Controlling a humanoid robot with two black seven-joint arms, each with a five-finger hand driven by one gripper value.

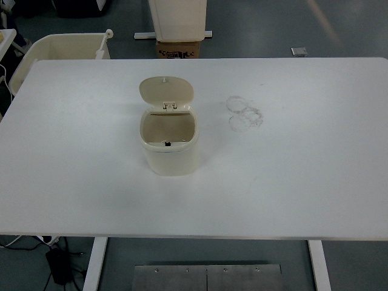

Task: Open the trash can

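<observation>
Small cream trash can (170, 148) standing upright on the white table (303, 182), a little left of the table's middle. Lid (167, 90) swung up and back on its hinge at the far rim, tilted open, inner face toward the camera. Inside of the can exposed, seemingly empty; a small dark latch at the near rim of the opening. Faint grey ring marks (245, 112) on the tabletop just to the right of the can, apart from it.

Neither hand in view: no arm entering from the left or right edge, so no telling whether the fingers are spread or curled.

Beyond the far edge of the table, a brown cardboard box (178, 50) on the floor with a white upright panel (177, 19) above it. At far left, a pale open bin (57, 51) with a white stick-like handle (102, 45) leaning on its rim. A small grey object (299, 51) on the floor at far right. Under the near edge, white table legs (95, 264), black cables and a power brick (57, 264) at lower left, a grey metal plate (206, 277) in the middle.
</observation>
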